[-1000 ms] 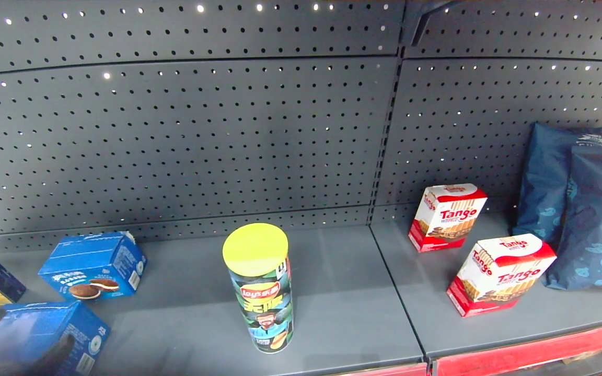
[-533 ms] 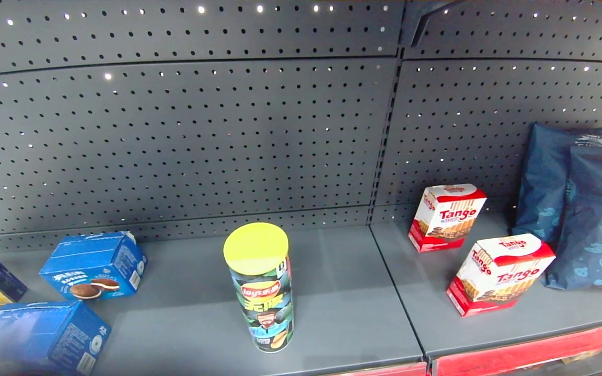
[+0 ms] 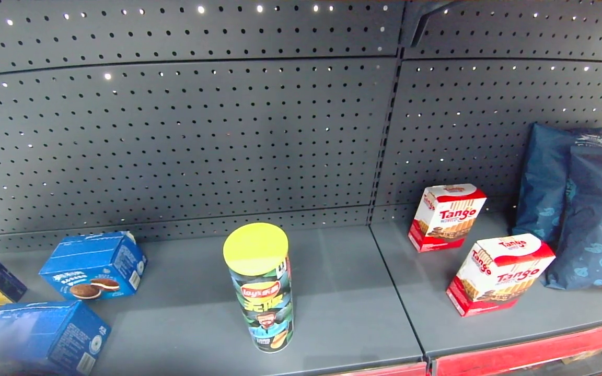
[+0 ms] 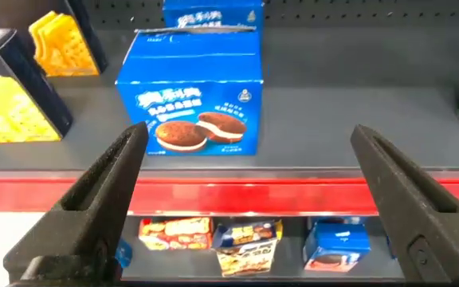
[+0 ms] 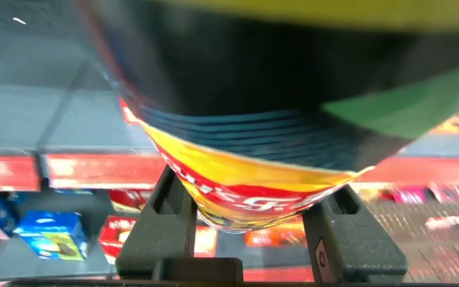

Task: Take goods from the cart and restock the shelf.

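A chips can (image 3: 262,292) with a yellow lid stands upright near the front middle of the grey shelf (image 3: 343,292). My right gripper (image 5: 253,215) is shut on a second chips can (image 5: 293,96), dark with a red and yellow band, held in front of the red shelf edge. My left gripper (image 4: 249,134) hangs open with nothing between its fingers, just in front of the shelf edge. It faces a blue cookie box (image 4: 194,100), which stands at the shelf's front left (image 3: 39,337). Another blue cookie box (image 3: 94,263) stands behind it.
Two red-and-white wafer boxes (image 3: 446,215) (image 3: 499,272) and dark blue bags (image 3: 588,209) fill the right bay. Yellow snack boxes (image 4: 14,104) stand at the far left. A red strip (image 4: 237,195) edges the shelf; below it a lower shelf holds more goods (image 4: 245,243). Bare shelf lies around the standing can.
A dark shape that lay over the front blue cookie box a second ago has gone from the head view. The goods on the shelf have not moved.
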